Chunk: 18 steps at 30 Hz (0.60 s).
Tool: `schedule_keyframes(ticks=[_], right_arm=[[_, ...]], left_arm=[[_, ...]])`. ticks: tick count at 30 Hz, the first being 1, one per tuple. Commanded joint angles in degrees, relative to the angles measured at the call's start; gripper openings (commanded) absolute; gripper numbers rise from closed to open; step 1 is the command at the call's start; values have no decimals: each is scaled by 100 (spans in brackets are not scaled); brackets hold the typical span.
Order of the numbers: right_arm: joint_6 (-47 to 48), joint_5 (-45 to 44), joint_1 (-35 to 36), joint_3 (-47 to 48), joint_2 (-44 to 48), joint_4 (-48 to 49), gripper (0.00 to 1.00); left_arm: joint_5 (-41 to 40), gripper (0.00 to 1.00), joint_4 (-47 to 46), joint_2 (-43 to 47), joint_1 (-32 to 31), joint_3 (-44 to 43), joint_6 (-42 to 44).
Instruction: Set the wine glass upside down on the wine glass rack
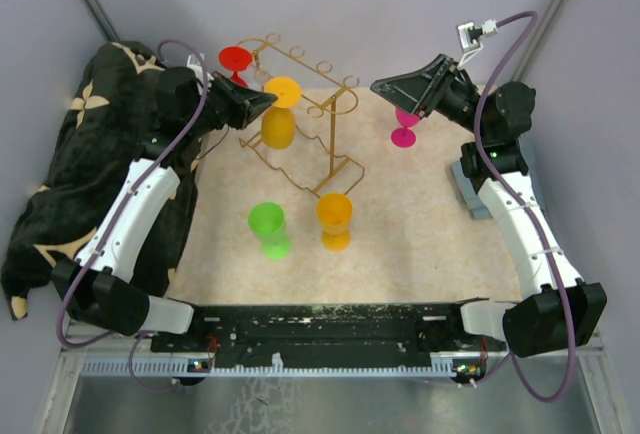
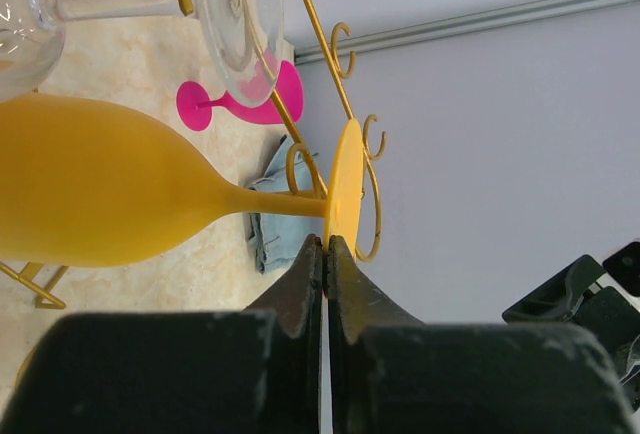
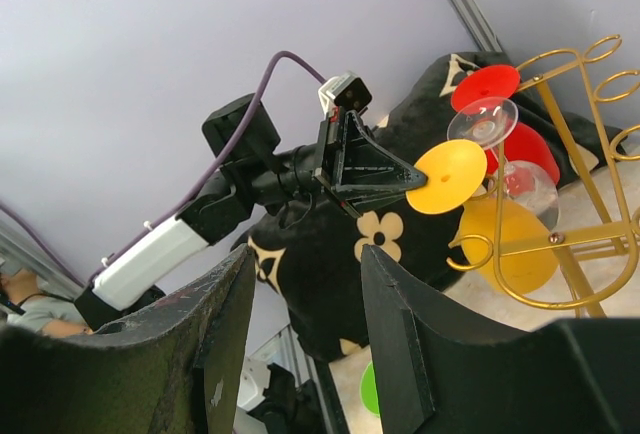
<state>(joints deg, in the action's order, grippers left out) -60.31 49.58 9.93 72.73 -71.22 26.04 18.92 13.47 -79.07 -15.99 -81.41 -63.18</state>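
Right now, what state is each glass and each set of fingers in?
Yellow glass: inverted at the rack, foot up.
Red glass: inverted, hanging in rack.
Clear glass: inverted, hanging in rack.
Pink glass: upright on table.
Green glass: standing on table.
Orange glass: standing on table.
Left fingers: shut on yellow glass's foot rim.
Right fingers: open, empty.

White arm links (image 1: 130, 209), black joints (image 1: 545, 319), purple cables (image 3: 268, 79)

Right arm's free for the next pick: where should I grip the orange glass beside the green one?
Probably the stem of the orange glass, from its open right side with fingers level: it stands upright, and the bowl overhangs the stem.
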Motion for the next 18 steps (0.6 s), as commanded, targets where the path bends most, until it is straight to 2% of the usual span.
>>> schedule_keyframes(ticks=[1, 18], right_arm=[[-35, -48, -49, -31, 150, 345, 47], [102, -68, -50, -5, 204, 141, 47]], left_arm=[[-64, 0, -196, 19, 36, -109, 80], [52, 0, -462, -291, 26, -310, 109]])
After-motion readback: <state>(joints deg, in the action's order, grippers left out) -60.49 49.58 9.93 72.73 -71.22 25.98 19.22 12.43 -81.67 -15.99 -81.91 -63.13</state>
